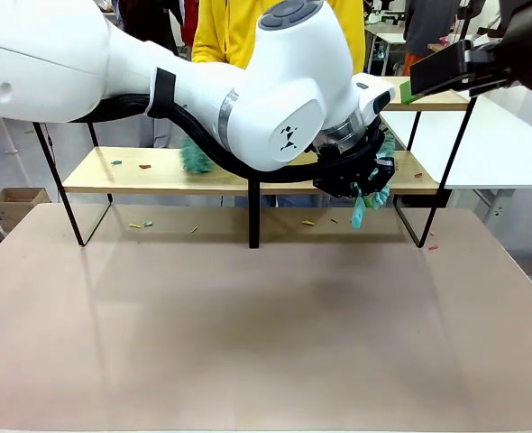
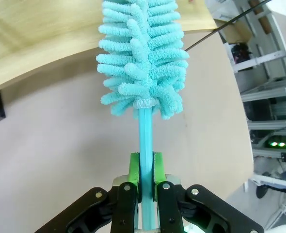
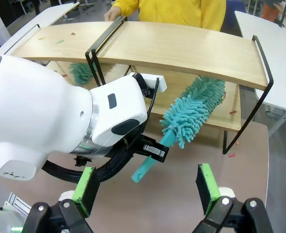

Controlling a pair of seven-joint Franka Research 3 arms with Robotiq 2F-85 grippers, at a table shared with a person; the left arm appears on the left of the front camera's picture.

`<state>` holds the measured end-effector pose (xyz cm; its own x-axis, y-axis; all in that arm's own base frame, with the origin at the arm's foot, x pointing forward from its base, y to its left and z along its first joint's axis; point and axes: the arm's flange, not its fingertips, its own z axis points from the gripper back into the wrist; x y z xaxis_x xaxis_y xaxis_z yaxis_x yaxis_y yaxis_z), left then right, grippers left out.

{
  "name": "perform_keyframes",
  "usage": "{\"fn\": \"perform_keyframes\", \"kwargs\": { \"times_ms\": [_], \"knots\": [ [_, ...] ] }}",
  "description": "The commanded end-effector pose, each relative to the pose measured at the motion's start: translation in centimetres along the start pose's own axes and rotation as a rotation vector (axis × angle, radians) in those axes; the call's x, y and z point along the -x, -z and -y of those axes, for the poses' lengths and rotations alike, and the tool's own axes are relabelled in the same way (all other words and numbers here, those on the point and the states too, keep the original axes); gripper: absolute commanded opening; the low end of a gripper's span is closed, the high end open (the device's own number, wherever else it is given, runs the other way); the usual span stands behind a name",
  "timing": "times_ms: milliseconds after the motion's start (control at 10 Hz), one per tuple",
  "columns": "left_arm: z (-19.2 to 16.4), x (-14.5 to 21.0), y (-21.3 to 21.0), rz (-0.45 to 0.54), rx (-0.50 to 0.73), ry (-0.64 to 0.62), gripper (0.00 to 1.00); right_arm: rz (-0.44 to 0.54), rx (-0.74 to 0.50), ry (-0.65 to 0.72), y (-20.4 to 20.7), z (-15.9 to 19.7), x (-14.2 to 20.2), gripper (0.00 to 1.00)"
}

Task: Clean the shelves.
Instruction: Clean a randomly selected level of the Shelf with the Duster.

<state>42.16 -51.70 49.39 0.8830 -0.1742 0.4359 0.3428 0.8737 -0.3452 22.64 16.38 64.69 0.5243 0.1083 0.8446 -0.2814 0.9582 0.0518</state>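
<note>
The shelves [image 1: 158,170] stand at the far side of the table, two light-wood boards on a black frame. My left gripper [image 1: 361,180] reaches across to their right end and is shut on the handle of a teal fluffy duster [image 2: 143,58]. The duster's head [image 3: 194,109] lies over the right part of the lower board [image 3: 230,116]. In the left wrist view the green pads [image 2: 134,167] clamp the thin teal handle. My right gripper [image 3: 148,189] hangs open in front of the shelves, with nothing between its fingers.
A second teal duster [image 1: 194,158] rests on the lower board left of the centre upright. Small coloured scraps [image 1: 144,166] lie on that board and on the tabletop [image 1: 140,224]. A person in yellow [image 3: 182,9] stands behind the shelves. White tables [image 1: 509,144] stand to the right.
</note>
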Motion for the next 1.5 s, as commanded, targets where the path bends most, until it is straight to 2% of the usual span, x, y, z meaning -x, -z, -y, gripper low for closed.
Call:
{"fn": "perform_keyframes", "kwargs": {
  "times_ms": [0, 200, 400, 600, 800, 1200, 1300, 1400],
  "knots": [
    [-0.1, -0.8, -0.1, -0.05, 0.047, 0.047, 0.12, 0.002, 0.002, 0.004, 0.0, 0.0, 0.0, 1.0],
    [0.1, -0.5, 0.1, -0.115, 0.082, 0.152, 0.12, 0.002, 0.002, 0.004, 0.0, 0.0, 0.0, 1.0],
    [0.1, -0.2, -0.2, -0.18, 0.175, 0.2, 0.12, 0.002, 0.002, 0.004, 0.0, 0.0, 0.0, 1.0],
    [-0.5, -0.7, -1.2, -0.17, 0.33, 0.099, 0.12, 0.002, 0.002, 0.004, 0.0, 0.0, 0.0, 1.0],
    [-1.2, -1.2, -1.7, -0.097, 0.334, 0.001, 0.12, 0.002, 0.002, 0.004, 0.0, 0.0, 0.0, 1.0],
    [-1.9, -0.9, -2.8, -0.033, 0.267, 0.004, 0.12, 0.002, 0.002, 0.004, 0.0, 0.0, 0.0, 1.0],
    [-2.6, -0.5, -4.0, -0.059, 0.3, 0.016, 0.12, 0.002, 0.002, 0.004, 0.0, 0.0, 0.0, 1.0],
    [-3.7, 0.6, -5.8, -0.147, 0.357, 0.047, 0.12, 0.002, 0.002, 0.004, 0.0, 0.0, 0.0, 1.0]
  ]
}}
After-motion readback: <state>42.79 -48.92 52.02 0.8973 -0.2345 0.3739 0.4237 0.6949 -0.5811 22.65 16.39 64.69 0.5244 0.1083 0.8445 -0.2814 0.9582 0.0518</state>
